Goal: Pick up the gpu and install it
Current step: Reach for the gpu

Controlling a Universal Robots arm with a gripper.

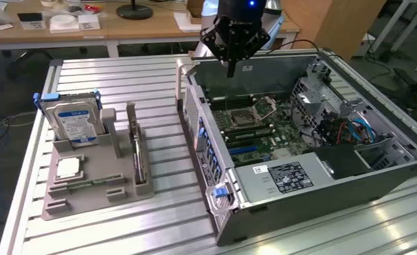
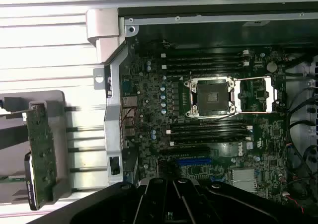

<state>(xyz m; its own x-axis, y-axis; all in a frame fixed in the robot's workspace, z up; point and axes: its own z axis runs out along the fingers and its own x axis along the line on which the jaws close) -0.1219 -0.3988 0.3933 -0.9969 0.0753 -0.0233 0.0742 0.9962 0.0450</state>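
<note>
Gpu (image 2: 40, 154): thin green board, dark parts, on edge in grey holder (image 1: 87, 197). End effector (image 1: 230, 72) closed, empty, over computer case (image 1: 335, 192).

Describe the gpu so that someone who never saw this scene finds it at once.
On the slatted metal table, at the exterior view's left of the open computer case, sits a grey holder. The gpu stands on its edge along the holder's side nearest the case. Unlike the blue-labelled hard drive and the flat square processor, it is a thin green circuit board.
</note>
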